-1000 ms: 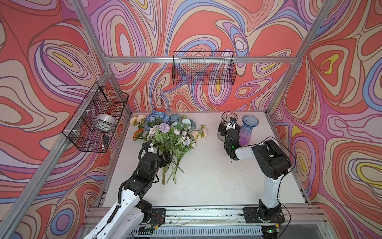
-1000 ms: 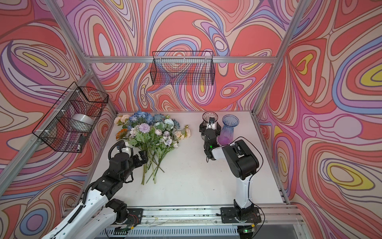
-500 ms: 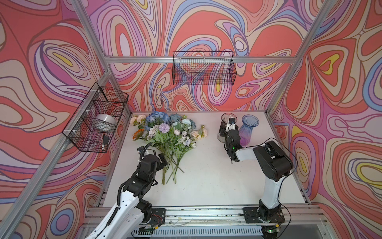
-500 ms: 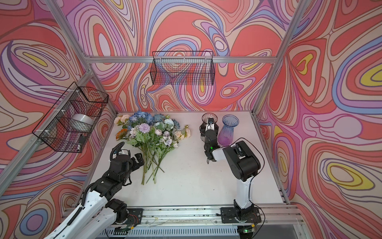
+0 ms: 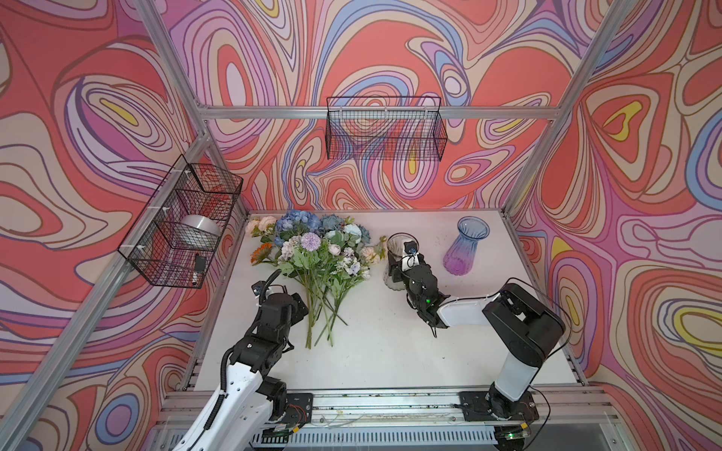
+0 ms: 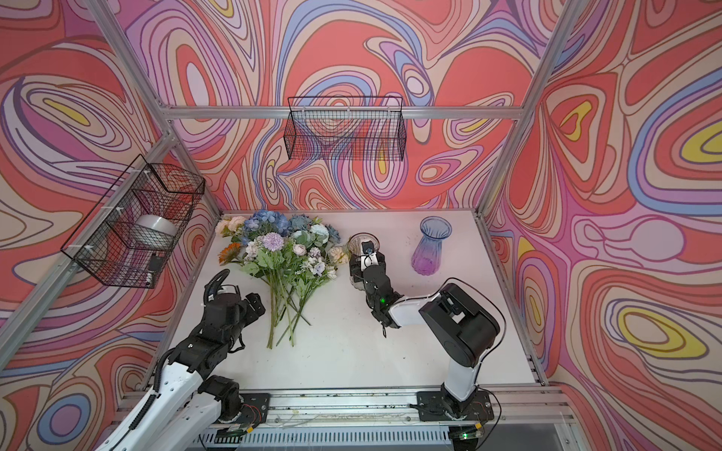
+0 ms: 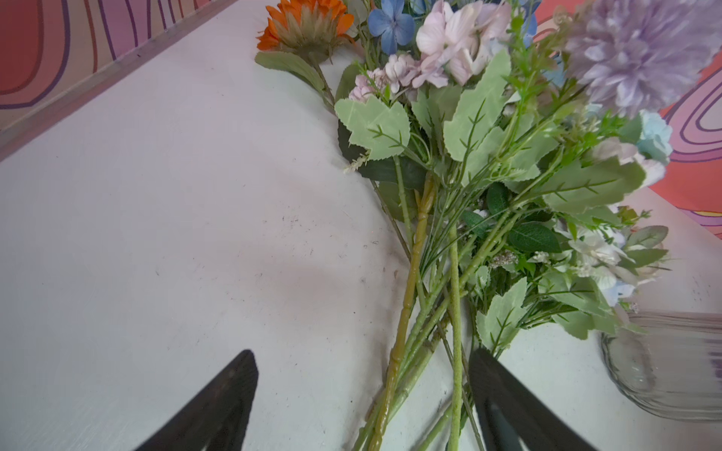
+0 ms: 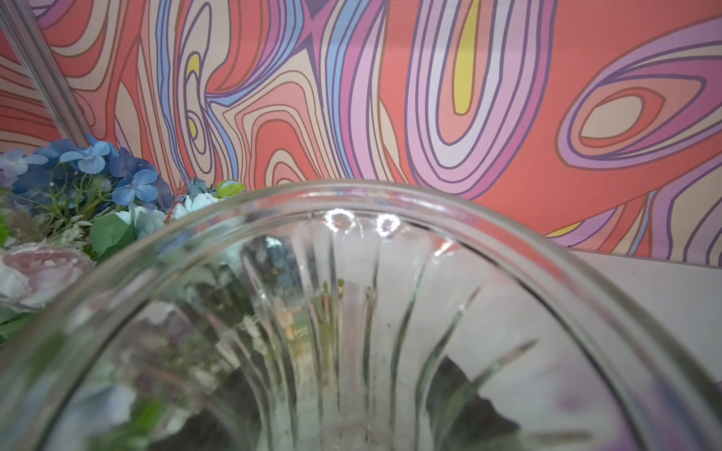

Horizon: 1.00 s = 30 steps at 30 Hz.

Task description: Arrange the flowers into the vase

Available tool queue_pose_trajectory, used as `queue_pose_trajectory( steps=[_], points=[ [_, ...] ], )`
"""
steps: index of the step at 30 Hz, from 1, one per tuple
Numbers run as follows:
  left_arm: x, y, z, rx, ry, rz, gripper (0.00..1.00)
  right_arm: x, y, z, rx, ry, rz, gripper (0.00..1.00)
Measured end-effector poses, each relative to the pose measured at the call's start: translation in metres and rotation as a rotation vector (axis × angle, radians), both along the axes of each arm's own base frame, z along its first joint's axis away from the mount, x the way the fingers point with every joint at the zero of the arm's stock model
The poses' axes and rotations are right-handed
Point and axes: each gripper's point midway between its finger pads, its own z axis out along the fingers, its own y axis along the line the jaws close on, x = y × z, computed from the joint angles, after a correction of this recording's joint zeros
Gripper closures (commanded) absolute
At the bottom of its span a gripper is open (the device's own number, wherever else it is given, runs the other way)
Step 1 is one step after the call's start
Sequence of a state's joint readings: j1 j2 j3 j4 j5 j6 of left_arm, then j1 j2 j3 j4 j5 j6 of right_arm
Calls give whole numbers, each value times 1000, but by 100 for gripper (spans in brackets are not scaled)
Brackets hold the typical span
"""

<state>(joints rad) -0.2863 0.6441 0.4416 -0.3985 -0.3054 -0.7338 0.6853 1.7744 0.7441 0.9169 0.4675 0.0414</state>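
Flowers [image 5: 318, 254] flat on table [image 5: 390, 351], blooms toward back, stem ends frontward

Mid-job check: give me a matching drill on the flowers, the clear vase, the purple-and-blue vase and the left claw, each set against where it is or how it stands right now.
Things:
1. flowers
2. clear vase
3. purple-and-blue vase
4. left claw

Places or states:
A. upright, alone near the far right corner
B. open, by the lower stems
C. lying flat in a bunch on the table
D. upright, between the bunch and the other vase

Pairs: 1-C, 2-D, 3-A, 4-B.
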Motion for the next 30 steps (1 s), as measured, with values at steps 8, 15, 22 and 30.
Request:
queue_pose_trajectory(
  steps=[8,15,22,30],
  points=[
    [-2,-13,-23,-13,81,-72,30,-16,3,-13,2,86,45,2],
    [5,-24,-42,-23,145,-124,39,-37,5,-17,26,224,111,2],
    [16,-30,-63,-5,198,-145,58,-68,0,-30,22,395,171,1],
    [28,-33,-70,10,207,-154,65,-90,-7,-41,6,512,187,2]
  ],
)
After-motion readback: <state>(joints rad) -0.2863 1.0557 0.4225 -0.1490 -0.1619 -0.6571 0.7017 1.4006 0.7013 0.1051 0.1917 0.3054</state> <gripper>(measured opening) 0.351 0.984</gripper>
